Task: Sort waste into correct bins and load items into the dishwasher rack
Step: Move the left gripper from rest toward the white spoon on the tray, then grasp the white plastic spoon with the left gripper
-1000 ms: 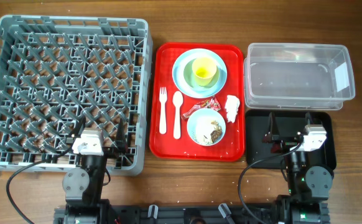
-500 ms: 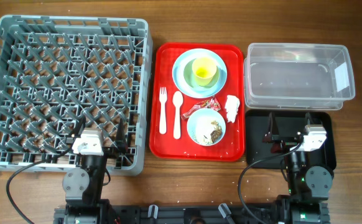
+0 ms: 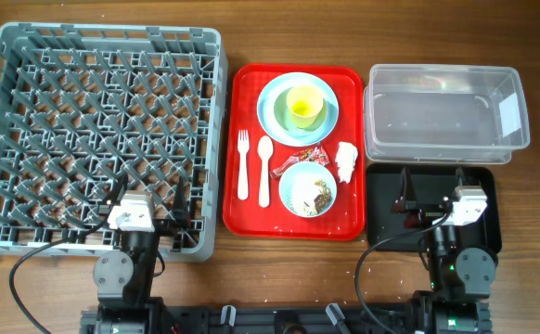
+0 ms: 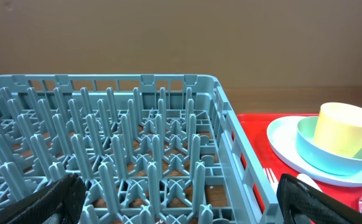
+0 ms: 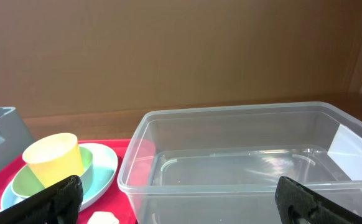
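Observation:
The grey dishwasher rack [image 3: 1, 130] fills the left. On the red tray [image 3: 251, 218] sit the pale blue plate [image 3: 275, 116] with a bowl and yellow cup [image 3: 304, 104], a second bowl [image 3: 298, 190] holding crumbs [image 3: 321, 195], the red wrapper [image 3: 309, 157], the tissue wad [image 3: 347, 160], the fork [image 3: 243, 165] and spoon [image 3: 264, 172]. The clear tub [image 3: 442, 116] and black tray [image 3: 381, 232] are at the right. My left gripper [image 3: 155, 219] is open over the rack's near edge [image 4: 187, 205]. My right gripper [image 3: 432, 199] is open over the black tray, facing the tub [image 5: 243, 162].
The rack's upright pegs [image 4: 137, 143] stand directly ahead of the left gripper. The cup [image 5: 53, 158] and plate [image 5: 103, 168] show at the left of the right wrist view. Bare wooden table [image 3: 530, 213] lies around the containers.

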`<state>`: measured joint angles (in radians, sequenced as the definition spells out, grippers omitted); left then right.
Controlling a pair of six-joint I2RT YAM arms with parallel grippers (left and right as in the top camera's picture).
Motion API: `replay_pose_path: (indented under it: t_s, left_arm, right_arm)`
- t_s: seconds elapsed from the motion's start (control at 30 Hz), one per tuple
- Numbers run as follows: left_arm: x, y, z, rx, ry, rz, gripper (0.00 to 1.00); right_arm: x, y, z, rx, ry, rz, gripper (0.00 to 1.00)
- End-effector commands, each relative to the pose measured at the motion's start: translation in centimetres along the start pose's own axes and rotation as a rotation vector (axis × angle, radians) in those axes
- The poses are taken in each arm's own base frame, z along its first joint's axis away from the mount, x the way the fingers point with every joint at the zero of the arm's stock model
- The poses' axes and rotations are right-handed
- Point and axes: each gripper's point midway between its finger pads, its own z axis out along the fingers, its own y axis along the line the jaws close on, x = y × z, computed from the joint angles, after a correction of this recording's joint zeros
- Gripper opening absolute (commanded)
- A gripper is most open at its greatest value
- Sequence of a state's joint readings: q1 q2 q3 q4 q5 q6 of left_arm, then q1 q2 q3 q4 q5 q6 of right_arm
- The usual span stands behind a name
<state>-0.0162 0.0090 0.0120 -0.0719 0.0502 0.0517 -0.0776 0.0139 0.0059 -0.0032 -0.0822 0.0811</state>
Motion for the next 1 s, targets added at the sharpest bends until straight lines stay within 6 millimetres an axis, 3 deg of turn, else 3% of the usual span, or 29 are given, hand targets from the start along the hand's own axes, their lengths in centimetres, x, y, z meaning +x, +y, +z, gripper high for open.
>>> replay_pose_path:
  t_s: [0.0, 0.13, 0.2, 0.27, 0.33, 0.47, 0.53, 0.6, 0.67, 0.7, 0.8, 0.9, 0.93, 0.97]
  left_arm:
    - [0.3, 0.1, 0.0, 0.0, 0.007, 0.014, 1.0]
    - [0.3, 0.0, 0.0, 0.004, 0.004, -0.037, 1.0]
    - [-0.5, -1.2, 0.0, 0.075, -0.022, -0.036, 1.0]
    - [-4.4, -3.0, -0.9, 0.179, -0.125, -0.02, 1.0]
    - [-8.4, -3.3, -2.2, 0.189, -0.194, -0.039, 1.0]
    - [-15.1, -6.0, -5.4, 0.339, -0.19, -0.045, 1.0]
    - [-19.9, -7.6, -5.7, 0.43, -0.08, -0.062, 1.0]
    - [-23.5, -9.9, -4.1, 0.582, 0.135, -0.118, 1.0]
    - [-23.6, -10.5, -2.2, 0.616, 0.369, -0.212, 1.0]
    - [-22.6, -10.4, -0.6, 0.6, 0.518, -0.272, 1.0]
    - [-20.7, -11.1, 2.2, 0.635, 0.691, -0.393, 1.0]
    - [-16.4, -11.3, 4.9, 0.601, 0.909, -0.555, 1.0]
    - [-15.4, -11.3, 5.3, 0.591, 0.953, -0.574, 0.74]
    - [-14.1, -11.2, 5.7, 0.577, 1.01, -0.599, 0.18]
  right_arm:
    - [-0.2, -0.2, 0.0, 0.008, -0.008, -0.001, 1.0]
    - [-0.2, -0.2, 0.0, 0.008, -0.008, -0.001, 1.0]
    - [-0.2, -0.2, 0.0, 0.008, -0.009, -0.001, 1.0]
    - [-0.2, -0.2, 0.0, 0.008, -0.008, -0.001, 1.0]
    - [-0.2, -0.2, 0.0, 0.008, -0.008, -0.001, 1.0]
    - [-0.2, -0.2, 0.0, 0.008, -0.008, -0.001, 1.0]
    - [-0.2, -0.2, 0.0, 0.008, -0.008, -0.001, 1.0]
    - [-0.2, -0.2, 0.0, 0.008, -0.008, 0.0, 1.0]
    - [-0.2, -0.2, 0.0, 0.008, -0.008, -0.001, 1.0]
    - [-0.2, -0.2, 0.0, 0.008, -0.008, -0.001, 1.0]
    - [-0.2, -0.2, 0.0, 0.008, -0.008, -0.001, 1.0]
    - [-0.2, -0.2, 0.0, 0.008, -0.008, -0.001, 1.0]
    - [-0.2, -0.2, 0.0, 0.008, -0.008, -0.001, 1.0]
    - [-0.2, -0.2, 0.0, 0.008, -0.008, -0.001, 1.0]
